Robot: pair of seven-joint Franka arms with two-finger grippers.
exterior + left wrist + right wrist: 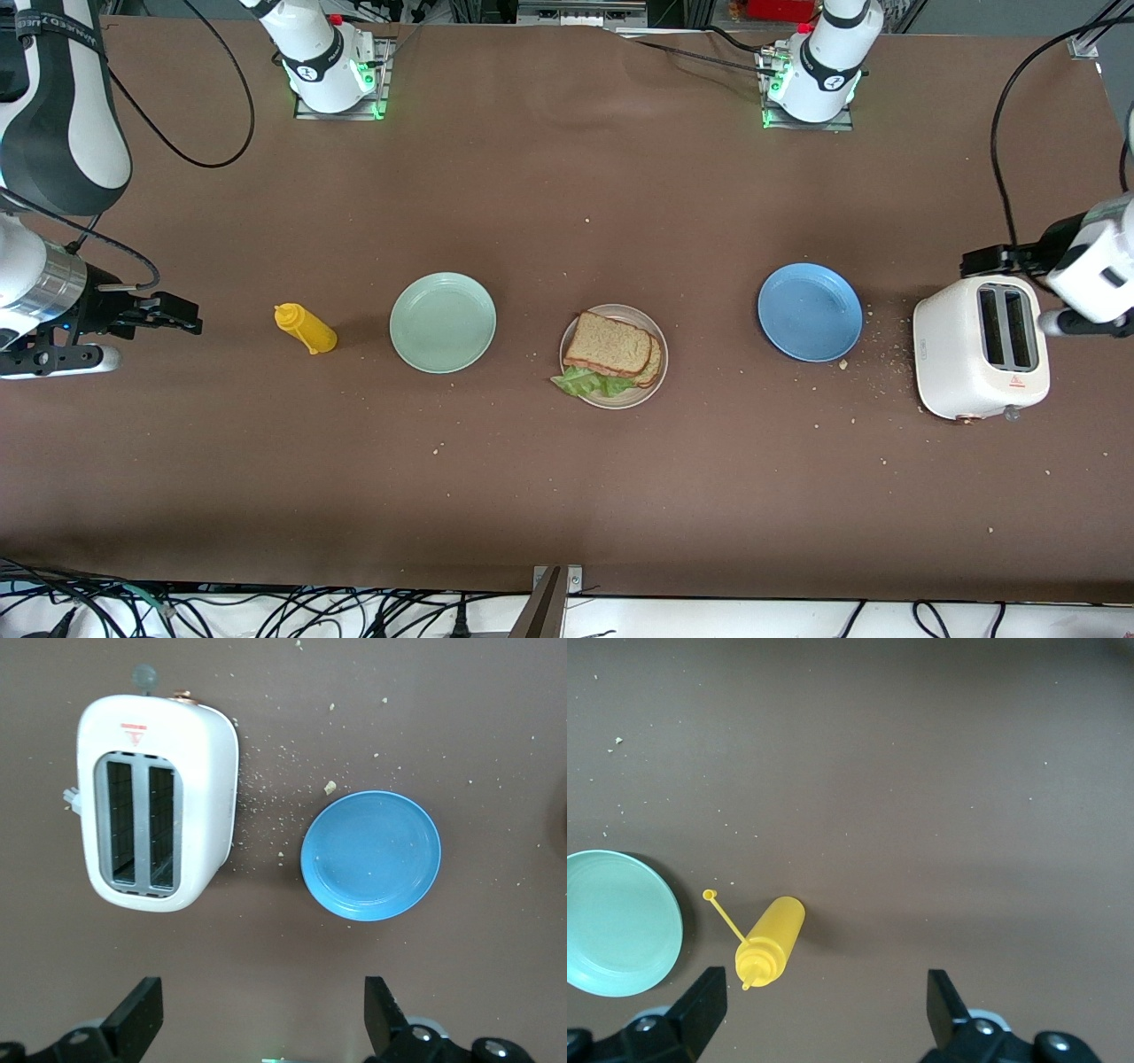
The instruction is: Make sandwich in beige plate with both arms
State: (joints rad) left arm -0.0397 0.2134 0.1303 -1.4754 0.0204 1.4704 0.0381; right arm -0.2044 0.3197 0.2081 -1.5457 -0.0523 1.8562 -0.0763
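Two claws: left claw is held open and empty over bare tabletop by the toaster; right claw likewise near the mustard bottle.
Sandwich: stacked on the beige plate, between the mint plate and blue plate.
Risk: top slice sits offset, lettuce overhangs; a nudge could slide it off.

Brown table: mustard bottle, three plates, toaster, crumbs.

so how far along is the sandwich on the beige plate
It looks done: the sandwich sits assembled on the beige plate, lettuce showing under the bread. Nothing is in hand: the left gripper and the right gripper hang open and empty. Nothing visible remains.
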